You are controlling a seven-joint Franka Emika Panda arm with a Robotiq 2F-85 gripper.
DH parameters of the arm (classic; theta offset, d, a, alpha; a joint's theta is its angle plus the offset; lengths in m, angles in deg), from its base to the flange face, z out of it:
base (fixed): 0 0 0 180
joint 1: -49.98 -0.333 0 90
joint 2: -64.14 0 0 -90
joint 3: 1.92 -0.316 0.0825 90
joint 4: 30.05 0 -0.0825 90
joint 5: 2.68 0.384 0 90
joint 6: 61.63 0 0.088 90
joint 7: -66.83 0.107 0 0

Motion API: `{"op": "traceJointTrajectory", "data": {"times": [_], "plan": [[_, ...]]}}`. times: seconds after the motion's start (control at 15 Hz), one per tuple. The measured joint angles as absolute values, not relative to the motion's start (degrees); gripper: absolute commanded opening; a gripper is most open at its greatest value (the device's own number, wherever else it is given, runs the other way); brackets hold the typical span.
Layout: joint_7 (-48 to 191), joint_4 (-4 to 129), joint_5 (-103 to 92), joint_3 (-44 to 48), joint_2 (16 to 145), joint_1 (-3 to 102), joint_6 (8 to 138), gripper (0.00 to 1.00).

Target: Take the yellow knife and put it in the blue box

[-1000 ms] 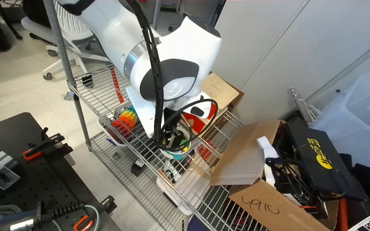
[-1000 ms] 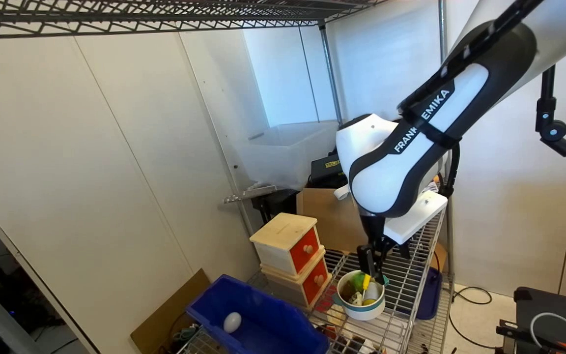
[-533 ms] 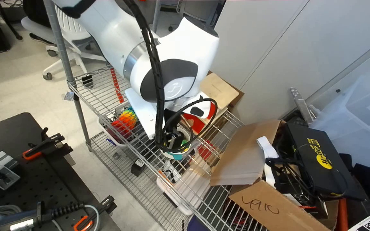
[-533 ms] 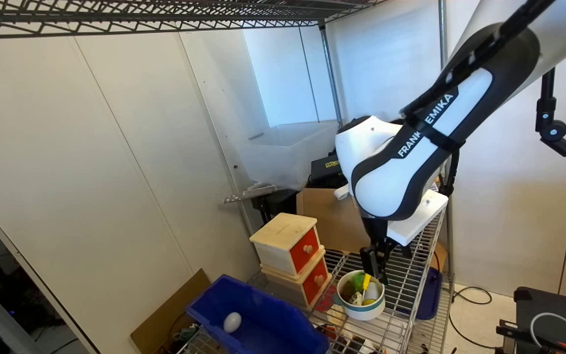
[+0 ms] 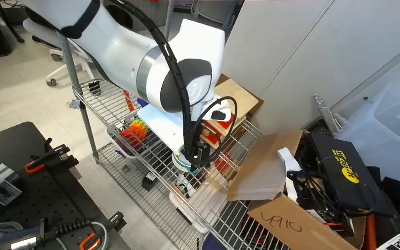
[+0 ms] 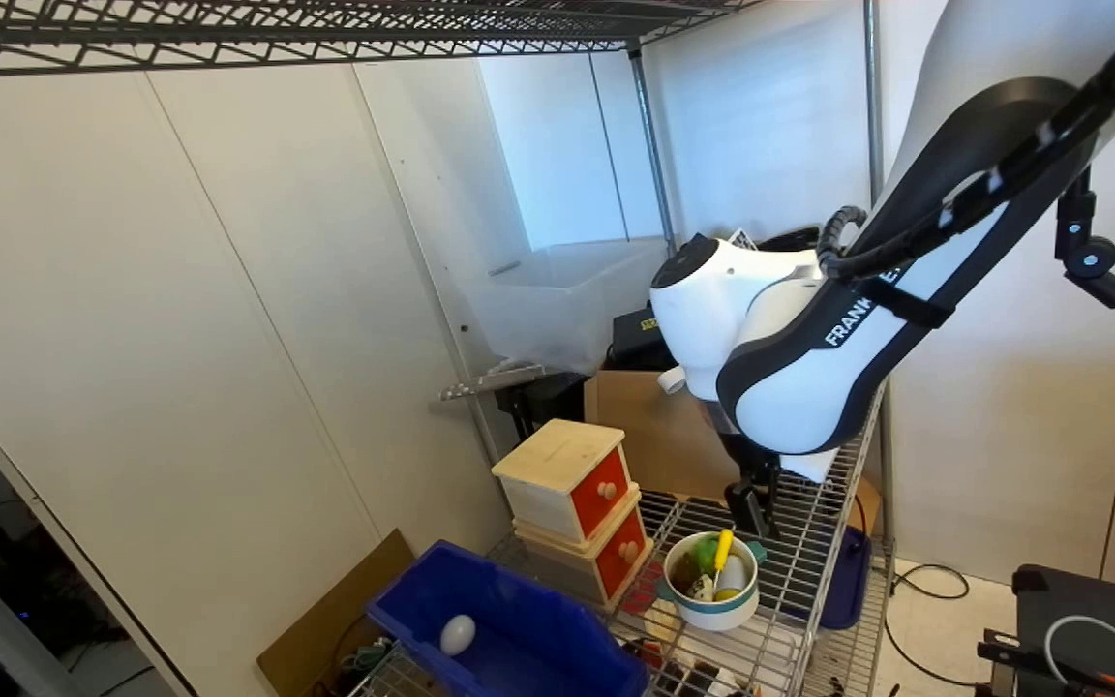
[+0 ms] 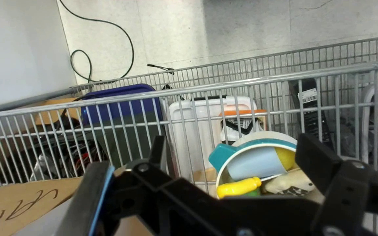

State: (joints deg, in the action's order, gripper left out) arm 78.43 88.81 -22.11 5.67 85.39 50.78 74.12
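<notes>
The pincer (image 6: 756, 515) hangs close by the pot (image 6: 720, 618), jaws spread wide with nothing gripped — and there's the yellow knife (image 7: 239, 187), down in that pot, handle poking up at the rim among the clutter (image 7: 281, 183). Danger here: come in slightly off-line and a jaw could catch the rim and tip everything, or pinch a neighbour instead — with the blue bin (image 6: 557, 649), egg (image 6: 457, 635) inside, well apart.

The knife (image 6: 723, 549) leans in the pot (image 6: 711, 617), apart from the bin (image 6: 521, 620).
</notes>
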Motion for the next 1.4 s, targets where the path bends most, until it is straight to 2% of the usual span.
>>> {"op": "traceJointTrajectory", "data": {"times": [0.93, 1.4], "plan": [[86.5, 82.5, -14.5, 6.0, 93.9, 50.9, 75.4, 1.0], [72.4, 81.1, -3.7, 1.7, 94.5, 54.5, 74.5, 1.0]]}}
